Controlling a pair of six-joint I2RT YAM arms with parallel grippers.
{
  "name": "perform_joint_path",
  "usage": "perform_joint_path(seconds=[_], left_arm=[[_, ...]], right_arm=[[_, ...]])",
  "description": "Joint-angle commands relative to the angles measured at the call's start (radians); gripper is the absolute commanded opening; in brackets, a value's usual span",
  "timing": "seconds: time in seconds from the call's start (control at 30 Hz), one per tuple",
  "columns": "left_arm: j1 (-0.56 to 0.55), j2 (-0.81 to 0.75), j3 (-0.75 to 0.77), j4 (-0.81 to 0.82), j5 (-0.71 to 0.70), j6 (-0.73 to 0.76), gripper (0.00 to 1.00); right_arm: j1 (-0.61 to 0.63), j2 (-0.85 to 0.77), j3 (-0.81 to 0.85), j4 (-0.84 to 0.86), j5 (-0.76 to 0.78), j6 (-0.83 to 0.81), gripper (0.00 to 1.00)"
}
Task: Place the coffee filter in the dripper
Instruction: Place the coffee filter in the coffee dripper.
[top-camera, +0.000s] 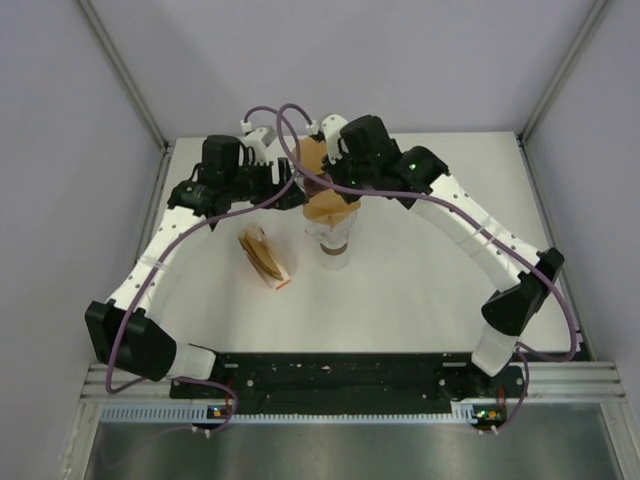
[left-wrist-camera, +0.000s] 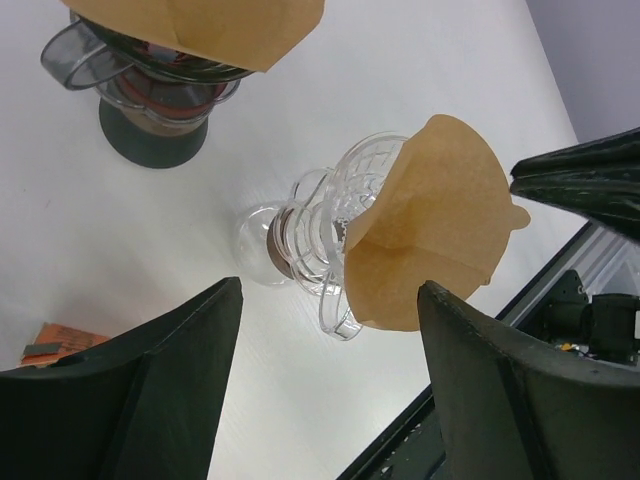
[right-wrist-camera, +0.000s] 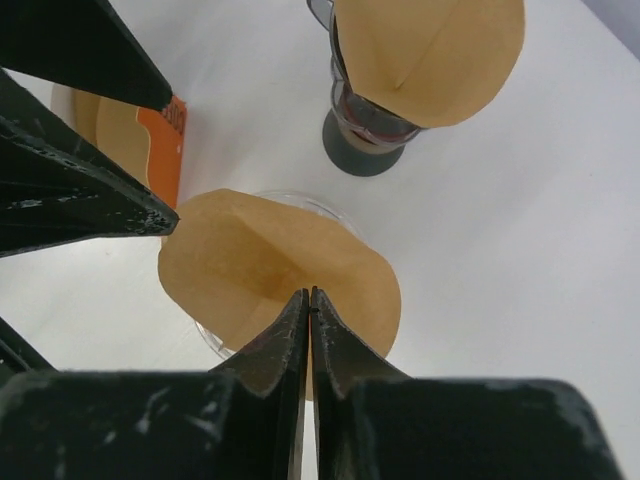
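Orange-edged filter pack (top-camera: 265, 257) lies on the tabletop (top-camera: 420, 290) at 7 o'clock from the clear dripper (left-wrist-camera: 310, 235). Left gripper (left-wrist-camera: 330, 288), at 9 o'clock of that dripper, hangs with fingers spread wide, grasping nothing. Coffee filter (right-wrist-camera: 260, 255) sits tilted in the dripper's mouth, just below the clenched, empty fingers of the right gripper (right-wrist-camera: 310, 295). Second dripper (left-wrist-camera: 150, 100), holding its own filter (right-wrist-camera: 430, 50), stands at 12 o'clock.

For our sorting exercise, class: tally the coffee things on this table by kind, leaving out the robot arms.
Drippers: 2 (clear dripper, dark-based dripper)
Loose paper filters: 2 (filter in the clear dripper, other filter)
Filter packs: 1 (filter pack)
Total: 5
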Motion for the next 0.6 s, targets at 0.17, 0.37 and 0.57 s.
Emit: perform_joint_path(seconds=[0.17, 0.37, 0.57], left_arm=[[0.015, -0.039, -0.102, 0.106, 0.006, -0.203, 0.75], [0.013, -0.015, -0.128, 0.150, 0.037, -0.237, 0.74], [0.012, 0.001, -0.145, 0.192, 0.075, -0.263, 0.73]], right_arm=[[0.010, 0.101, -0.014, -0.066, -0.091, 0.041, 0.00], [0.028, 0.179, -0.020, -0.101, -0.099, 0.044, 0.00], [0.047, 0.228, -0.041, -0.102, -0.039, 0.094, 0.00]])
